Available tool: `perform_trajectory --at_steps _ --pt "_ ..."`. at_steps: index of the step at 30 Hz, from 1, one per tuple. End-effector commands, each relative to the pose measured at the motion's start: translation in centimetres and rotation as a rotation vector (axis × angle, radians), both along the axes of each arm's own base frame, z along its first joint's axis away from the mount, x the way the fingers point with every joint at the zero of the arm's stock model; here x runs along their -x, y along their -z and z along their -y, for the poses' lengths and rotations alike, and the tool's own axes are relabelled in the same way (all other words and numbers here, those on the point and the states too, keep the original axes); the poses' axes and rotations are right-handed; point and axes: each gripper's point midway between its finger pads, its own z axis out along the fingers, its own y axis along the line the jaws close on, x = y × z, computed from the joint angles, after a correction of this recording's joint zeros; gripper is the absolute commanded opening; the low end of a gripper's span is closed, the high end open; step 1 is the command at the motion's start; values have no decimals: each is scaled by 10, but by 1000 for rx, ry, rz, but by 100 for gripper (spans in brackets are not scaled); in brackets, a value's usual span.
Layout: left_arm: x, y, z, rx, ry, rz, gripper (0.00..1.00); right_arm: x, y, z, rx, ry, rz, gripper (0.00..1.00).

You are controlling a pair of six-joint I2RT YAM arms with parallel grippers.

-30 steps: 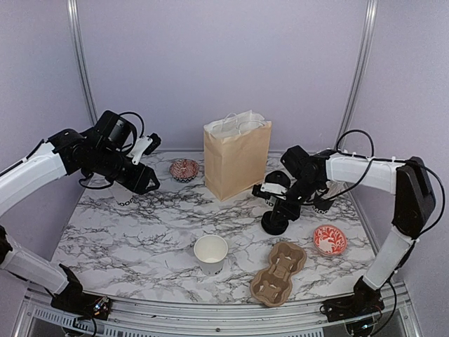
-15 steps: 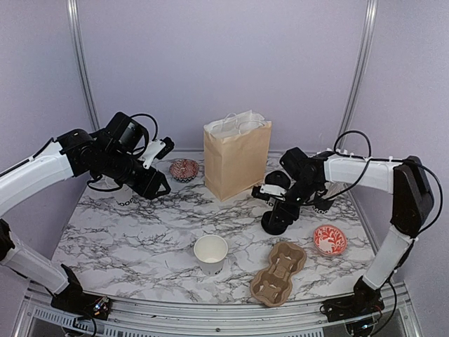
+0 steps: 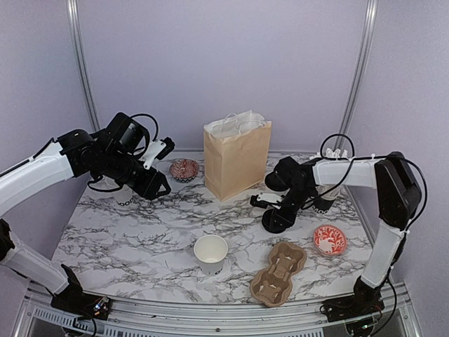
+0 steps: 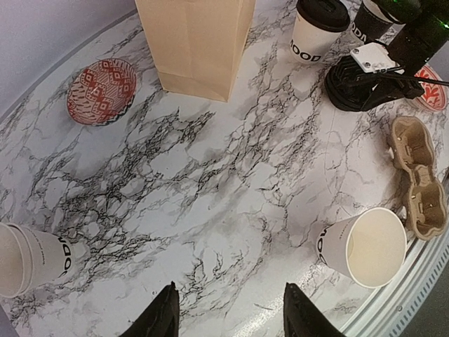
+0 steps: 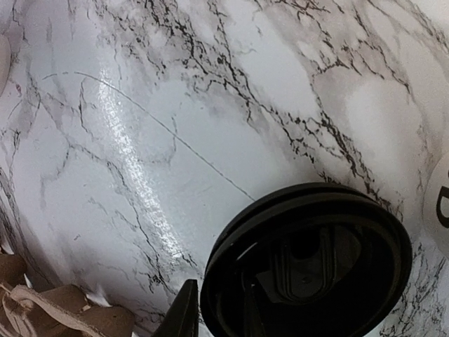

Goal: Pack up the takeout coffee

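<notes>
A lidded takeout coffee [image 4: 319, 28], white with black lettering, stands right of the paper bag [image 3: 237, 160]. An open white cup [image 3: 210, 254] without a lid stands near the front, also in the left wrist view [image 4: 365, 246]. A stack of black lids [image 3: 278, 221] sits right of centre. My right gripper [image 3: 271, 202] is down on the top lid [image 5: 309, 260], one finger [image 5: 186, 314] outside the rim and the other inside it. My left gripper [image 3: 158, 187] hangs open over bare marble [image 4: 230, 316], holding nothing.
A brown cup carrier [image 3: 278, 274] lies at the front right. Red-patterned bowls sit at the back [image 3: 184, 168] and at the right [image 3: 330, 240]. Stacked white cups [image 4: 31, 256] stand at the left. A dark cup [image 4: 372, 21] is behind the right arm.
The left arm shifted slightly right a second ago and has since held still. The right gripper opened, sank onto the lid stack and narrowed over the top lid's rim.
</notes>
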Motion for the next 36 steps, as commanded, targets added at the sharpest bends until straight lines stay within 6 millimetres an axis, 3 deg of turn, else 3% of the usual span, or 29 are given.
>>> perform_trajectory --at_steps 1,5,9,13,15,17,19,21,25,28,36 --pt "-2 -3 3 4 4 20 51 -8 -10 -7 -14 4 21 18" --pt "-3 -6 5 9 13 32 51 2 -29 -13 -71 -18 -2 11" --pt "-4 -19 17 29 56 103 52 16 -66 -25 -180 -61 -19 11" --pt "-5 -45 41 62 134 279 55 28 -104 -37 -297 -110 -17 10" --pt "-3 -67 62 149 174 388 57 37 -126 -44 -374 -152 -31 9" --pt "10 -89 86 274 251 503 61 48 -157 -54 -490 -217 -37 8" --pt "38 -110 110 421 370 632 66 63 -196 -65 -638 -300 -41 8" --pt "55 -120 124 536 418 739 74 77 -238 -72 -790 -382 -33 6" --pt "67 -136 146 682 452 818 81 98 -307 -76 -1013 -509 -34 4" --pt "71 -146 157 756 436 897 83 105 -329 -75 -1090 -550 -65 4" --pt "63 -142 189 776 424 972 88 111 -335 -74 -1141 -561 -102 4"
